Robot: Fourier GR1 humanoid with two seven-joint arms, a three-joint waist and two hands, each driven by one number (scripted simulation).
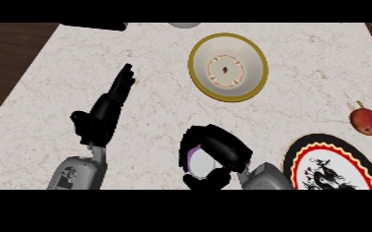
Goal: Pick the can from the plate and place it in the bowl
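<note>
My right hand (218, 150) is at the lower middle, fingers and thumb curled round the can (197, 161), whose silver end and purple rim show between them. It is held off the plate (301, 152), a black, red and yellow-edged plate at the lower right corner, which lies just right of the hand. The bowl (229, 66), cream with a yellow-gold rim and a patterned centre, sits farther up the counter, above the hand. My left hand (109, 109) rests open at the left, fingers straight and pointing up.
A red apple (362, 119) lies at the right edge above the plate. A dark object (94, 25) and a grey round thing (184, 25) sit at the far edge. The marble counter's left edge runs diagonally past dark wood (18, 54).
</note>
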